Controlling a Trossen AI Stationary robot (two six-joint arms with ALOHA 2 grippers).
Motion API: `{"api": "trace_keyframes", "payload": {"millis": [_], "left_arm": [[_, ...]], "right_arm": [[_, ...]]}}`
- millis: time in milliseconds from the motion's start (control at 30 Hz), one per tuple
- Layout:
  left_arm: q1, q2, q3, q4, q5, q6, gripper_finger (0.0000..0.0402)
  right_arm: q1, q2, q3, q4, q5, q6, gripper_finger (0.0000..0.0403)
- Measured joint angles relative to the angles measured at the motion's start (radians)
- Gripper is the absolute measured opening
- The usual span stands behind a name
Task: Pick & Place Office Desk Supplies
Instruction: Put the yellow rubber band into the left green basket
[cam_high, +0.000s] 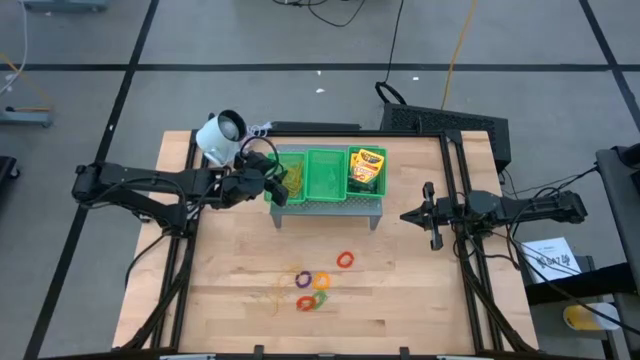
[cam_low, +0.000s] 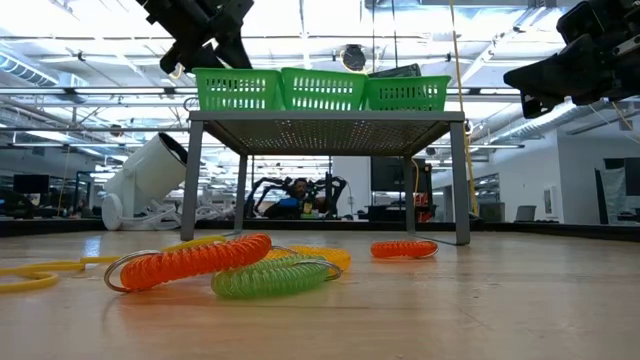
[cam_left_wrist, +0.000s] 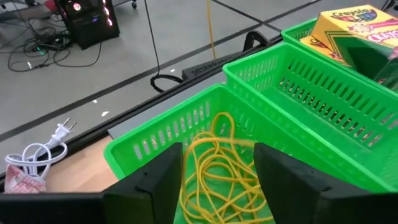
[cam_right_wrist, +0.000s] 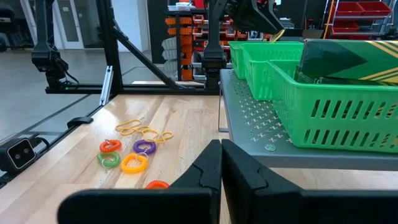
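Rings (cam_high: 318, 284) lie in a loose cluster at lower centre of the high view, on the table (cam_high: 420, 290), with one red ring (cam_high: 346, 260) a little apart toward the tray (cam_high: 322, 174). A few rubber bands (cam_high: 280, 296) trail just left of the cluster. The crayon boxes (cam_high: 366, 170) fill the tray's right compartment, more bands its left one. The left gripper (cam_high: 268, 182) hovers over that left compartment; the right gripper (cam_high: 430, 215) waits right of the tray.

In the low view the rings read as coiled springy loops: an orange ring (cam_low: 190, 262) and a green ring (cam_low: 272, 276) touching in the foreground. They look light, soft and apt to roll or spring away.

The left wrist view shows the left fingers (cam_left_wrist: 155, 177) spread above the band tangle (cam_left_wrist: 217, 171) in the compartment, a band hanging across them. The bands look limp and clingy.

In the right wrist view the right fingers (cam_right_wrist: 208, 168) are pressed together, empty. A ring is best pinched across its coil wall, one finger through the hole.
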Motion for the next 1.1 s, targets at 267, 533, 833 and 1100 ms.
{"api": "trace_keyframes", "payload": {"millis": [267, 533, 833, 1100], "left_arm": [[0.000, -0.017, 0.000, 0.057, 0.033, 0.018, 0.0213], [0.000, -0.045, -0.001, 0.105, 0.057, 0.076, 0.0214], [-0.005, -0.092, 0.001, 0.140, 0.112, 0.107, 0.0214], [-0.026, -0.157, -0.001, 0.155, 0.218, 0.161, 0.0214]], "right_arm": [[0.000, 0.000, 0.000, 0.000, 0.000, 0.000, 0.0000], [0.000, 0.000, 0.000, 0.000, 0.000, 0.000, 0.0000], [0.000, 0.000, 0.000, 0.000, 0.000, 0.000, 0.0000], [0.000, 0.000, 0.000, 0.000, 0.000, 0.000, 0.0000]]}}
